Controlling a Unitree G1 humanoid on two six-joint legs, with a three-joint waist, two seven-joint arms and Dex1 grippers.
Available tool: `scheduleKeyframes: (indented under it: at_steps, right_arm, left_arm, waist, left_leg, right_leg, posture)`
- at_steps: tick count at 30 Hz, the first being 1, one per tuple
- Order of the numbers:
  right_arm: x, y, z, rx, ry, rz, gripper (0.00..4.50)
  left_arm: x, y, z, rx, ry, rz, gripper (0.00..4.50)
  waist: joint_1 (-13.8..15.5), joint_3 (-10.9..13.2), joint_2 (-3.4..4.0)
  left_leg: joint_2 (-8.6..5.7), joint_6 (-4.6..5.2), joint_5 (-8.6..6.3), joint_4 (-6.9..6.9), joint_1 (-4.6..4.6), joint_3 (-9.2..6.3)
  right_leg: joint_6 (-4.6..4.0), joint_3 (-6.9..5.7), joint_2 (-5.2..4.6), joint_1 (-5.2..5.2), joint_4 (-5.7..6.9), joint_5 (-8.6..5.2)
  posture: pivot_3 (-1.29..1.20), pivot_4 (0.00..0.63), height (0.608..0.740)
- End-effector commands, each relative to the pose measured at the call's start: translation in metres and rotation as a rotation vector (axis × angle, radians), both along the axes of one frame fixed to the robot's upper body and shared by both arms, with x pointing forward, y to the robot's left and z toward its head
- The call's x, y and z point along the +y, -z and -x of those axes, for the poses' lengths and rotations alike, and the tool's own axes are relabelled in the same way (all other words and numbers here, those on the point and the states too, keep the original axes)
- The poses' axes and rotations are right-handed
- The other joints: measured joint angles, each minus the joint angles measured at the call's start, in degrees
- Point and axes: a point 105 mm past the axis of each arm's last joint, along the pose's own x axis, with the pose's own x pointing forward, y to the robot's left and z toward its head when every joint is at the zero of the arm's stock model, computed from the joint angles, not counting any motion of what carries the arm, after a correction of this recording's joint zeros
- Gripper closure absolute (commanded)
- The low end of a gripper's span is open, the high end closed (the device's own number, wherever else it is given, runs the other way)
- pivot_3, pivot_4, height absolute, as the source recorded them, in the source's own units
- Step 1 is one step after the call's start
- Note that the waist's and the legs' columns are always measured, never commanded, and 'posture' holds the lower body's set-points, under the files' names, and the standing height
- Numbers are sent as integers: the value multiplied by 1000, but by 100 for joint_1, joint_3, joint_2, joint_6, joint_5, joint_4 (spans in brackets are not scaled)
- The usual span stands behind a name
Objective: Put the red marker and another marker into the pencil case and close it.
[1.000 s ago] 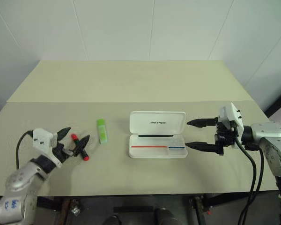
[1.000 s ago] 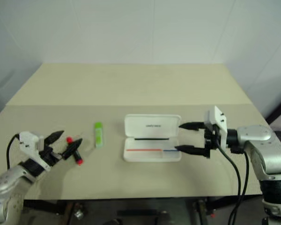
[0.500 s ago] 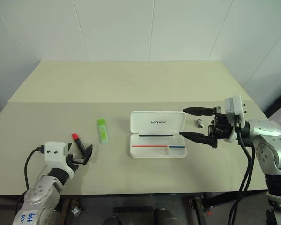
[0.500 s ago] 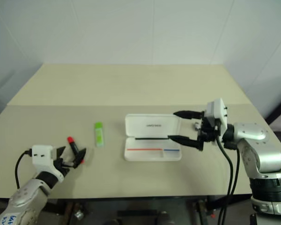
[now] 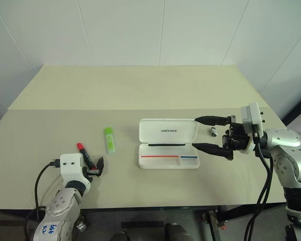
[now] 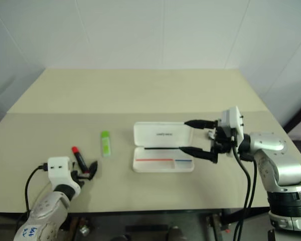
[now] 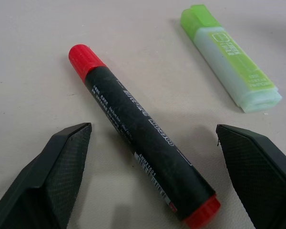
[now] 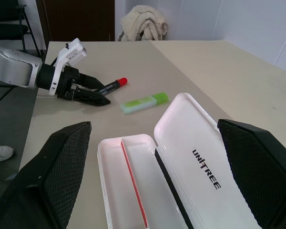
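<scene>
Left gripper [image 7: 152, 176] straddles the red marker [image 7: 138, 129], fingers spread.

Pale beige matte tabletop [image 5: 140, 90] w/ a seam line running across its width. Plain white panelled wall [image 5: 120, 30] behind. Small grey metallic cylinder-ish bit [image 5: 213, 132] lies on table, right of centre; can't tell what it is. Cream crumpled cloth bundle [image 8: 142, 23] sits off the far table edge, beside a dark brown panel [image 8: 78, 19].
</scene>
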Motion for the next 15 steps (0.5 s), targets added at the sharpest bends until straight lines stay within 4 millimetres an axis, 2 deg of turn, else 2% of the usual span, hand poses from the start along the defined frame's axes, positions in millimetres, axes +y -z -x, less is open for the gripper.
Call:
scheduleKeyframes:
  at_steps: [1, 2, 5, 14, 15]
  right_arm:
    - [3, -12, 3, -51, -14, -15, 15]
    - [3, -13, 3, -52, -14, -17, 15]
    - [3, -14, 2, -56, -10, -20, 0]
    - [0, -16, 1, -41, -5, -28, 0]
    - [0, -16, 2, -32, -11, -26, 0]
  left_arm:
    - [3, 4, 1, 38, -52, 24, 0]
    - [3, 4, 0, 36, -50, 37, 0]
    - [1, 1, -3, 29, -36, 58, 643]
    - [1, 2, -1, 46, -42, 72, 3634]
    - [1, 2, -1, 48, -40, 71, 3842]
  waist:
    - [1, 0, 1]
    - [1, -1, 1]
    - [-8, -1, 1]
    - [0, -1, 3]
    - [19, -2, 3]
  left_leg:
    - [0, 0, 0, 2, 1, 0]
    - [0, 1, 1, 4, 1, 0]
    - [-1, 2, 1, 17, 2, 0]
    - [-1, 27, -14, 32, 4, 0]
    - [-1, 31, -17, 31, 3, -1]
  right_leg:
    - [0, 0, 0, 1, 0, 0]
    - [-3, 0, 0, 2, 0, 2]
    - [-18, 1, 2, 6, -1, 1]
    - [-5, 0, -1, 73, -113, 33]
    - [-4, -2, -3, 78, -121, 33]
  posture:
    - [0, 150, 740]
    - [0, 150, 740]
    - [0, 150, 740]
    - [0, 150, 740]
    - [0, 150, 740]
